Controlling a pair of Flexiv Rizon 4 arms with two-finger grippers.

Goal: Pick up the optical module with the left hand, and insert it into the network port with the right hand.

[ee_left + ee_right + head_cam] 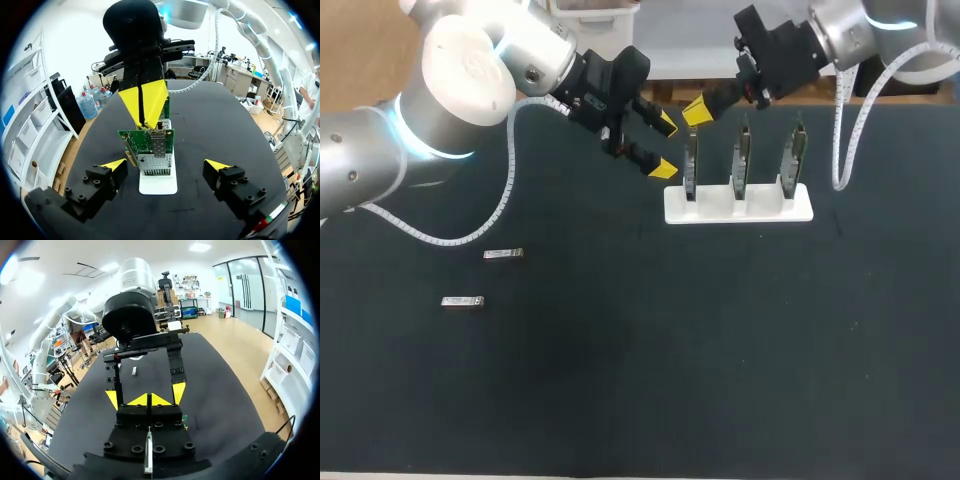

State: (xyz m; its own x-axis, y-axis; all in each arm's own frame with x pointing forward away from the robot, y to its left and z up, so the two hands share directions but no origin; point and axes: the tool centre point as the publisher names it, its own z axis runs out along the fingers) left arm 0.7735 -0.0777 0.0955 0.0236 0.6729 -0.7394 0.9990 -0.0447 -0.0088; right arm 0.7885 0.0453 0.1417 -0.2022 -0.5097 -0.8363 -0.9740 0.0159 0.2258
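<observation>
The black table is the biggest thing. My left arm comes in from the left and my right arm from the far right corner.

A white stand sits near the far edge of the table. 3 green cards stand up in it in a row. From above they show only as thin edges. In the left wrist view the first card hides most of the other 2.

The left claw hangs just beside the first card. Its 2 yellow tips are wide apart and it holds nothing. The right claw is over the top of that same card. Its 2 tips are pressed together, and I cannot see anything between them.

2 optical modules lie flat on the table. They are near each other and well apart from both claws. Any print on them is too small to read.

The silver network port is on the first card, right under the right claw's tips.
</observation>
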